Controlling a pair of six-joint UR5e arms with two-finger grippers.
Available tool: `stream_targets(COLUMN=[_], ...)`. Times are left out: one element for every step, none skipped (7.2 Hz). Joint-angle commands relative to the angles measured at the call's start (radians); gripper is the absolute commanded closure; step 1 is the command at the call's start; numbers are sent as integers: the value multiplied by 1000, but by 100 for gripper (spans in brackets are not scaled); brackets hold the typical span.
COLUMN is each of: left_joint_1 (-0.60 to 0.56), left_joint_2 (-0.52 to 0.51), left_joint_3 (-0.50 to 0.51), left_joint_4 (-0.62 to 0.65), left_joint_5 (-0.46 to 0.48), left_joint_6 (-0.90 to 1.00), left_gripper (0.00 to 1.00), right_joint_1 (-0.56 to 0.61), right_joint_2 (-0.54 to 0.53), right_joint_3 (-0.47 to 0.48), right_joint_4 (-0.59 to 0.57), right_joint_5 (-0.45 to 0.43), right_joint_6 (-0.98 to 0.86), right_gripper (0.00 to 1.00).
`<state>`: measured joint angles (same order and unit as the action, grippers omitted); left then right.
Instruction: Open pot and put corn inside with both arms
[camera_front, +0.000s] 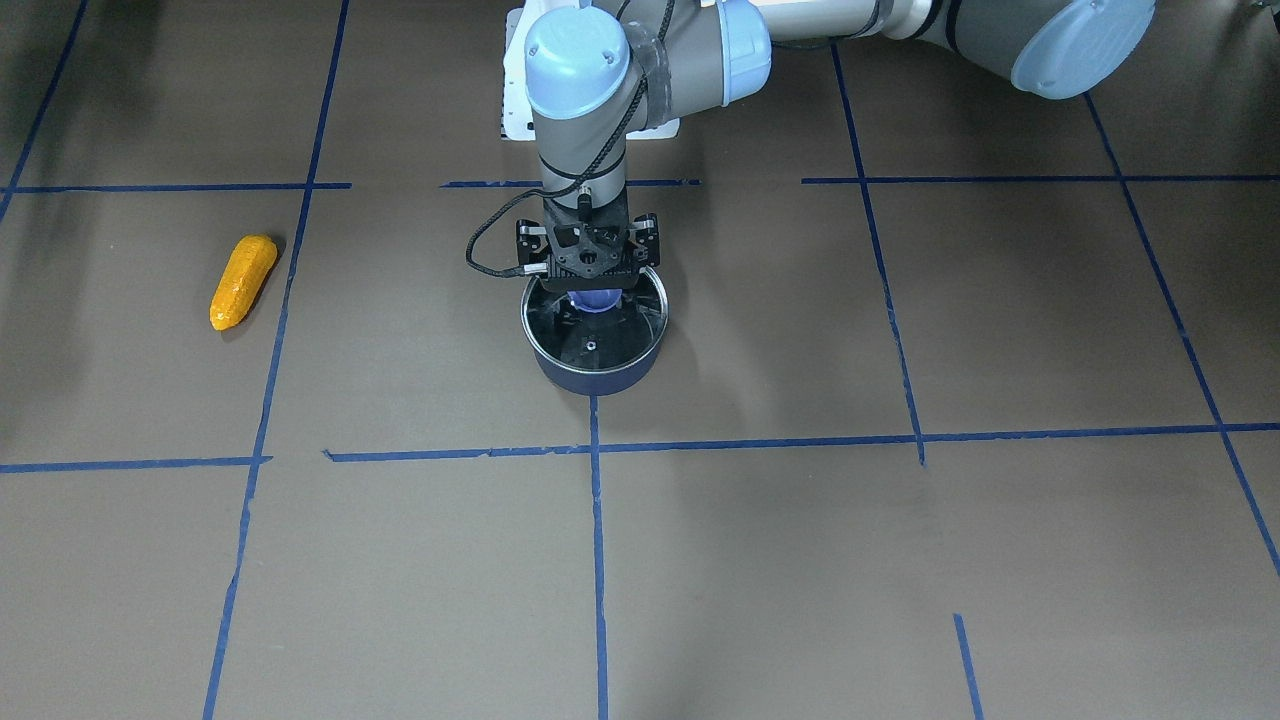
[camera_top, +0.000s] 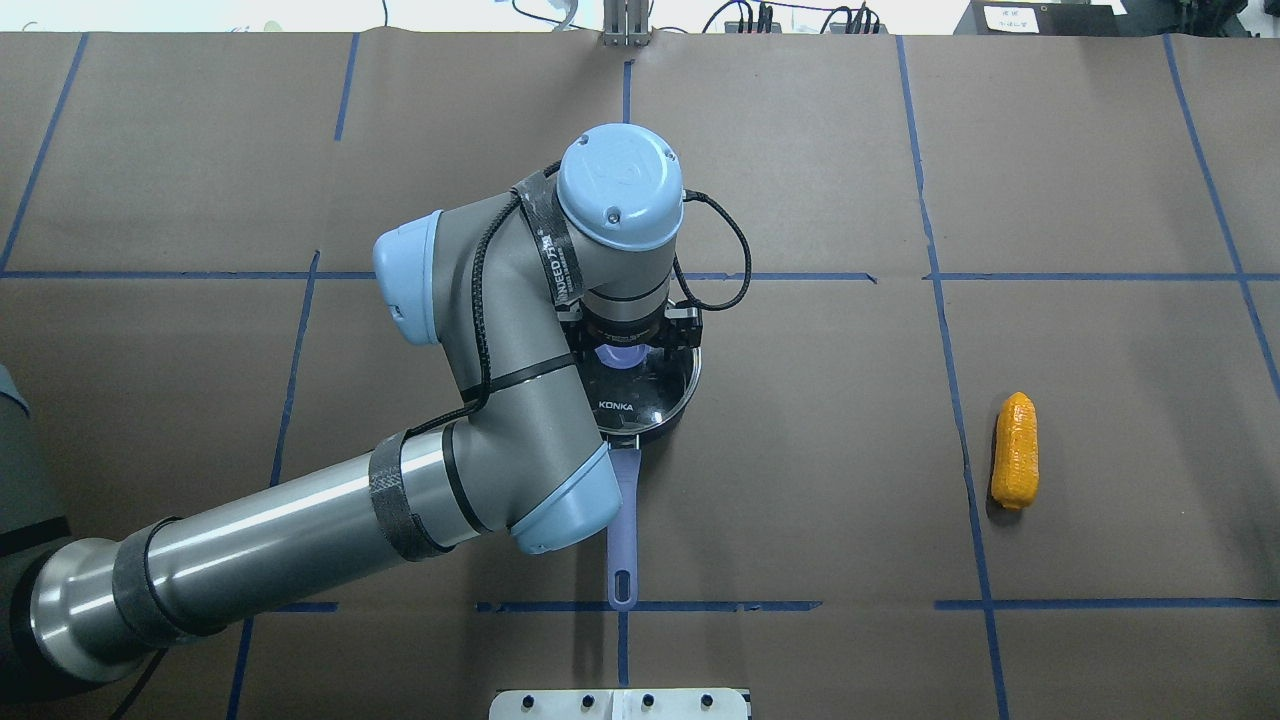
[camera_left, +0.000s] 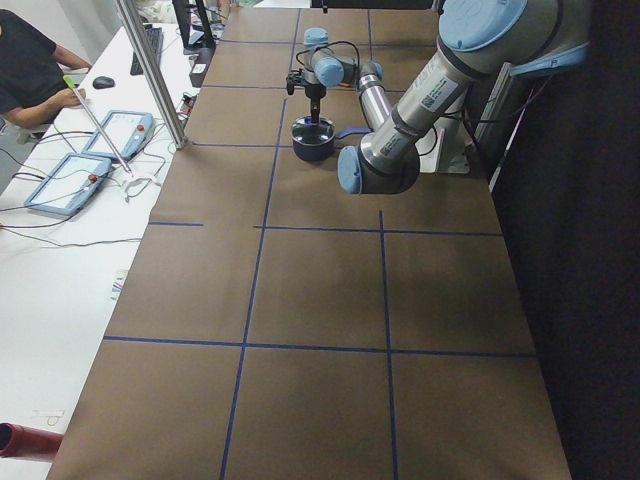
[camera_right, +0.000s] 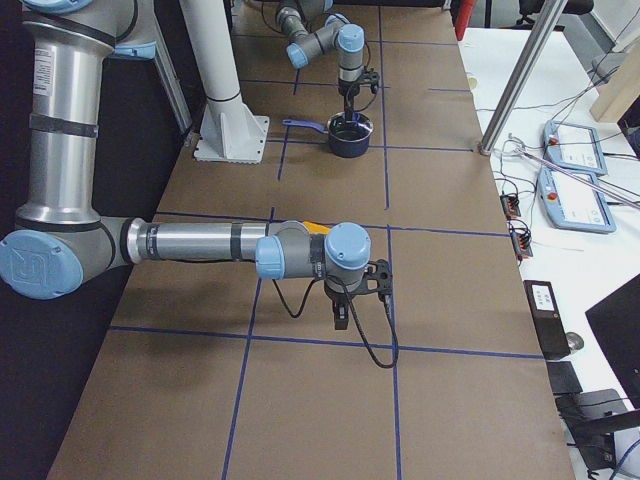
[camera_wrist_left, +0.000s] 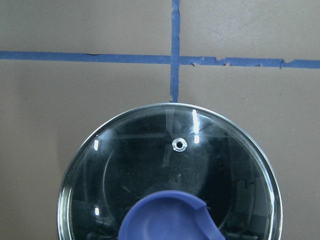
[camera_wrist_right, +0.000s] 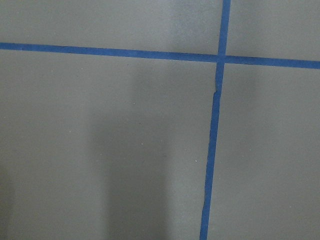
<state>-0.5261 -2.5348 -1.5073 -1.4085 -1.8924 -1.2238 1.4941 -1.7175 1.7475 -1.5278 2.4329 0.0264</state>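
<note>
Brown paper-covered bench (camera_front: 760, 560) w/ blue tape grid. Front view: corn (camera_front: 243, 281) lies well apart from pot (camera_front: 595, 375), glass lid (camera_front: 612, 338) on it. Left hand (camera_front: 594, 292) sits down over lid's blue knob (camera_front: 597, 303); gripping or not, can't tell. Overhead: pot handle (camera_top: 622, 530) points twd robot's base. Right-side view: right hand (camera_right: 340, 318) hangs over bench nr corn; open or closed, can't tell.

The round blue knob (camera_wrist_left: 170, 220) of the glass lid (camera_wrist_left: 125, 165) runs off the left wrist view's lower edge. Fingertips of the black left gripper (camera_front: 597, 290) are hidden. The grey right arm (camera_right: 200, 242) covers most of the orange-yellow corn cob (camera_right: 318, 228).
</note>
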Motion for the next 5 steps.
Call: stream_targets(left_joint_1=[0, 0, 0, -3, -14], left_joint_2=[2, 4, 2, 2, 1], left_joint_3=[1, -1, -2, -11, -45], left_joint_4=[-1, -1, 0, 2, 14], left_joint_5=[4, 4, 4, 4, 4], left_joint_6=[0, 0, 0, -2, -2], left_gripper=[28, 54, 76, 96, 100], right_joint_1=[0, 0, 0, 0, 0], right_joint_2=[-1, 1, 1, -1, 1], right_joint_3=[0, 0, 0, 0, 0], right_joint_4=[0, 0, 0, 0, 0], right_joint_5=[0, 2, 3, 6, 6], right_joint_6=[1, 1, 1, 3, 4], right_gripper=[0, 0, 0, 0, 0])
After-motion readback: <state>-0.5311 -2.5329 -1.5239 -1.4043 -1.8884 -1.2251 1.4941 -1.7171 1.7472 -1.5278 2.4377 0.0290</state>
